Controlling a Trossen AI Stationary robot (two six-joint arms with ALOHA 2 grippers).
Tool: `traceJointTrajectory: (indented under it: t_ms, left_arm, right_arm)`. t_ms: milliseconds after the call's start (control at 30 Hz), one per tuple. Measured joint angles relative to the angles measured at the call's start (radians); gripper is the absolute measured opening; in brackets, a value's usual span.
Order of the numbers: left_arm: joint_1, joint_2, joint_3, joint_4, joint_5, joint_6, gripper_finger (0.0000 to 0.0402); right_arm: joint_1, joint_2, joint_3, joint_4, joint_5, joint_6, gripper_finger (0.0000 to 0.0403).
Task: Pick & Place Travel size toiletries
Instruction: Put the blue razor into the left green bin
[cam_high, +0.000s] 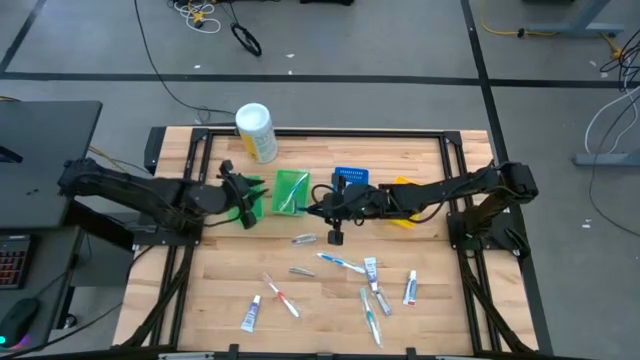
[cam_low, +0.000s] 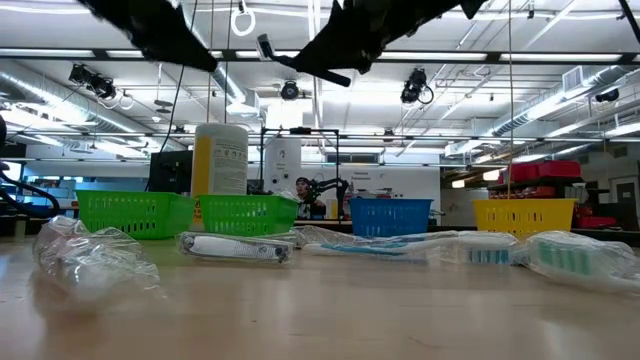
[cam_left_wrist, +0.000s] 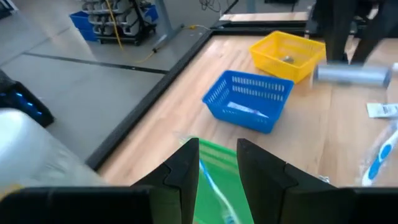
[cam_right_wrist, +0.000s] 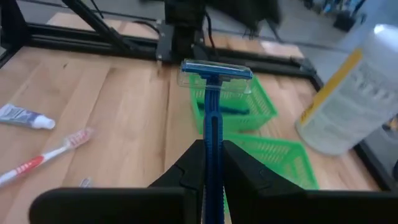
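Blue razor (cam_right_wrist: 213, 118) clamped upright in right gripper (cam_right_wrist: 213, 163), above tabletop (cam_high: 220, 280) centre | left gripper (cam_left_wrist: 217, 167) fingers parted, empty, over green bin (cam_high: 291, 192) near far edge

Low view: both dark arms cut off by the top edge, gripper fingers in sight. Crinkled clear plastic wrapper (cam_low: 95, 262) at near left blurred; contents unreadable. Left wrist view: large white cylindrical canister (cam_left_wrist: 34, 149) a blurred mass cut by the edge; grey cylindrical piece (cam_left_wrist: 351, 74) smeared, kind unclear; small item inside the yellow plastic bin (cam_left_wrist: 287, 53) too small to name; green plastic bin (cam_left_wrist: 214, 177) mostly hidden behind the dark fingers (cam_left_wrist: 186, 168). Right wrist view: blue razor handle (cam_right_wrist: 213, 134) lower end hidden between fingers. High view: printing on small white tubes (cam_high: 251, 314) illegible.
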Motion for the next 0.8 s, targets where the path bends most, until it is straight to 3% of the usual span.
traceJointTrajectory:
  t_ms: [200,367,467,633,800]
  left_arm:
    - [0.0,0.001,-0.237,0.436,0.076,-0.014,0.0116]
    - [0.0,0.005,-0.446,0.919,0.255,0.075,0.0116]
    - [0.0,0.005,-0.523,1.125,0.296,0.115,0.0116]
    - [0.017,0.005,-0.53,1.177,0.269,0.122,0.0116]
    - [0.073,0.005,-0.49,1.136,0.382,0.201,0.0116]
  right_arm:
    - [0.003,-0.045,0.0,0.012,0.001,-0.128,0.0045]
    - [0.006,-0.188,0.0,0.023,-0.007,-0.213,0.0045]
    - [-0.021,-0.224,-0.047,0.148,-0.076,-0.215,0.0045]
    - [-0.085,-0.164,-0.192,0.529,-0.182,-0.172,0.0045]
    - [-0.134,-0.02,-0.242,0.89,-0.255,-0.036,0.0045]
